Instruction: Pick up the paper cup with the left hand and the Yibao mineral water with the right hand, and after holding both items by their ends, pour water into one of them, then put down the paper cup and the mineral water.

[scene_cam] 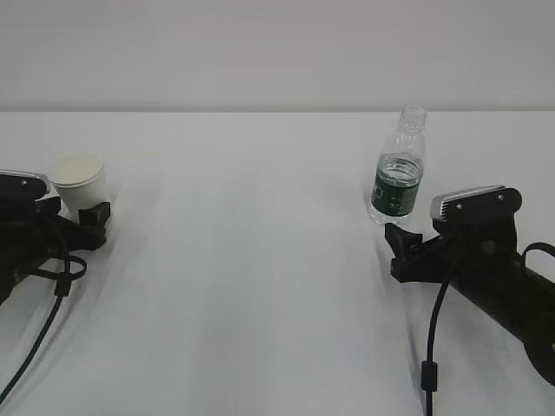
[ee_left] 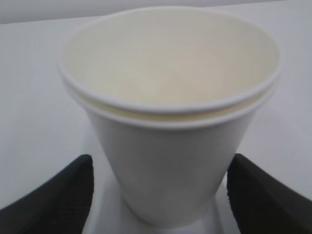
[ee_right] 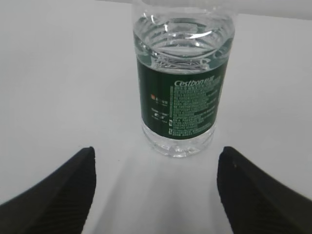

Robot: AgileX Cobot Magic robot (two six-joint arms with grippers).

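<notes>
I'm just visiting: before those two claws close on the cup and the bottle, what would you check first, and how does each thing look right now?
1. Paper cup upright between the left hand's fingers: ok.
2. Left fingers open, apart from the cup's wall: ok.
3. Yibao mineral water upright, centred ahead of the right hand: ok.
4. Right fingers around the bottle: not ok; it stands beyond the tips.
5. Bottle neck capless for pouring: ok, exterior view.
6. Cup empty: cannot tell; its bottom is blurred.

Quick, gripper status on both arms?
Left gripper: open around the paper cup, not gripping.
Right gripper: open, Yibao mineral water ahead, untouched.
</notes>
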